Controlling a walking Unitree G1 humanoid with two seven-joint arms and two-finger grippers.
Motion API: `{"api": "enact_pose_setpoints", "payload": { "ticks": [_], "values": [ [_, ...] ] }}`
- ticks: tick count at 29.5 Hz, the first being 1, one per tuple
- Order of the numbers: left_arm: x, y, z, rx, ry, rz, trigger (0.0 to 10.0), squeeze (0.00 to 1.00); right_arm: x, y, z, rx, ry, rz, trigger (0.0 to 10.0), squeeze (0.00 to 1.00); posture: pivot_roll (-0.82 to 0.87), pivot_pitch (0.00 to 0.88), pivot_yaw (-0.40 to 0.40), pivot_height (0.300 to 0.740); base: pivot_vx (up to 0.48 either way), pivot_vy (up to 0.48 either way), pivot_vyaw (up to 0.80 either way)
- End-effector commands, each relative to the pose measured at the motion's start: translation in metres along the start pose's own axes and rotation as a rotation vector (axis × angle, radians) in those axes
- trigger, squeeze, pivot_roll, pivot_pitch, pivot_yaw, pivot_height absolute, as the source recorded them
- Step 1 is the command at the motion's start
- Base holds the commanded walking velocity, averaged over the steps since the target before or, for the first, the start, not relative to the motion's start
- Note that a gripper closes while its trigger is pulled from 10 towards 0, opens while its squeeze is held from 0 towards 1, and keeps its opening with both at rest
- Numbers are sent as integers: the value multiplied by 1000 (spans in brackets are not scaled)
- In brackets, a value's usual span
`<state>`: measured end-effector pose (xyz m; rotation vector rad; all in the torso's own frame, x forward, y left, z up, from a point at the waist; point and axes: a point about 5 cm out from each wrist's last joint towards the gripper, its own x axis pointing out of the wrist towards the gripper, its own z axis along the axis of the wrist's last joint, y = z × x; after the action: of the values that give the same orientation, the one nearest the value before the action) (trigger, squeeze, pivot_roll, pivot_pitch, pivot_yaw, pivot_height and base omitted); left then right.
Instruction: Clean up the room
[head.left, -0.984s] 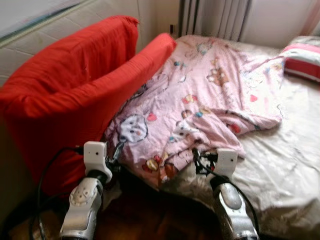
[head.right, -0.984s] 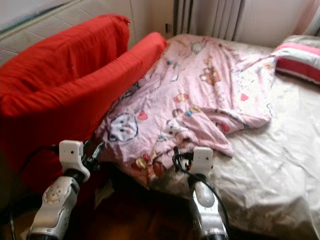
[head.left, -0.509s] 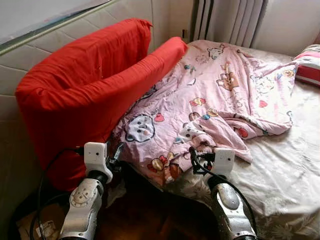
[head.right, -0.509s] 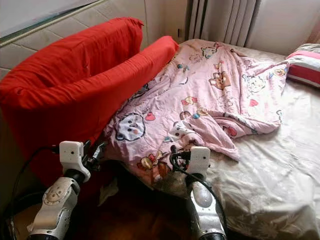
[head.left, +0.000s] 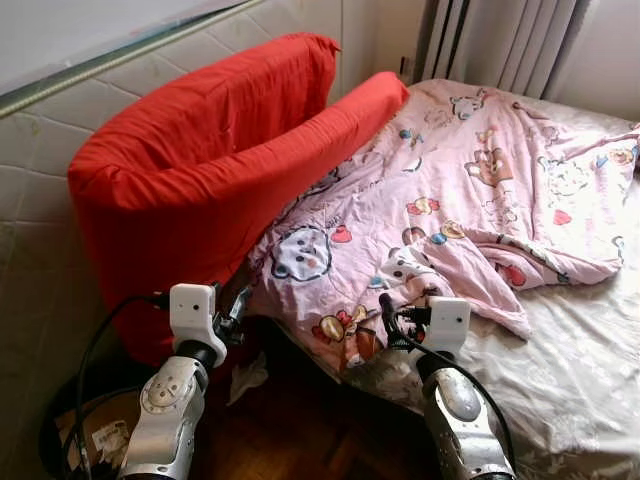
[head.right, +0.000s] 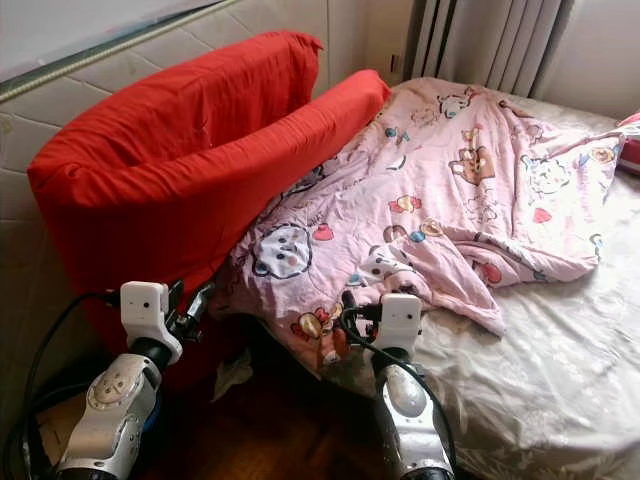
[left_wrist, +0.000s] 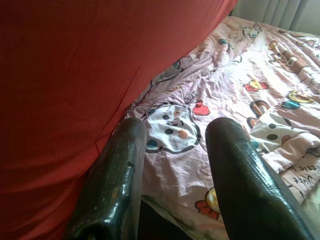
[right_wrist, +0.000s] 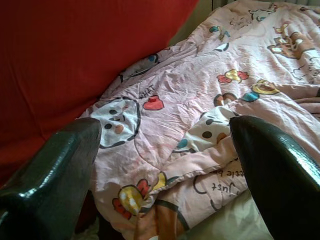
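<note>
At upper left a red cushion (head.left: 210, 160) leans on the quilted panel. Lower left, the left pincer (head.left: 236, 306) hangs open; the right pincer (head.left: 390, 318), lower centre, gapes empty. The pink cartoon blanket (head.left: 450, 210) sprawls over the bed (head.left: 570, 370) at right.

A bedroom in a home — a bed (head.left: 560, 370) with a pale patterned sheet fills the right, a rumpled pink cartoon-print quilt (head.left: 450, 220) spread over it. Red bedding (head.left: 210, 170) is heaped at the left — curtains (head.left: 500, 40) hang at the far side.
</note>
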<state>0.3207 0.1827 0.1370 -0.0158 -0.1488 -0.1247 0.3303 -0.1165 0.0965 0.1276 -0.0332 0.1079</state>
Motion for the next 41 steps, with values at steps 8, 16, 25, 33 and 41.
{"api": "enact_pose_setpoints", "payload": {
  "ticks": [8,16,25,33,41],
  "values": [
    [-3,2,-1,-3,7,10,10000,0,-3,2,-3,-2,9,6,10000,0,109,217,22,740,281,0,0],
    [-2,2,0,-8,4,10,10000,0,-3,5,-3,-31,3,30,10000,0,107,226,20,740,309,0,270],
    [-2,2,0,-8,3,11,10000,0,-3,4,-3,-22,7,23,10000,0,107,230,19,740,323,0,0],
    [-2,1,0,-11,4,9,10000,0,-3,4,-4,-23,11,22,10000,0,106,231,19,740,323,0,0],
    [-3,1,0,-11,5,8,10000,0,-4,4,-5,-22,18,22,10000,0,104,234,18,740,322,0,0]
  ]
}}
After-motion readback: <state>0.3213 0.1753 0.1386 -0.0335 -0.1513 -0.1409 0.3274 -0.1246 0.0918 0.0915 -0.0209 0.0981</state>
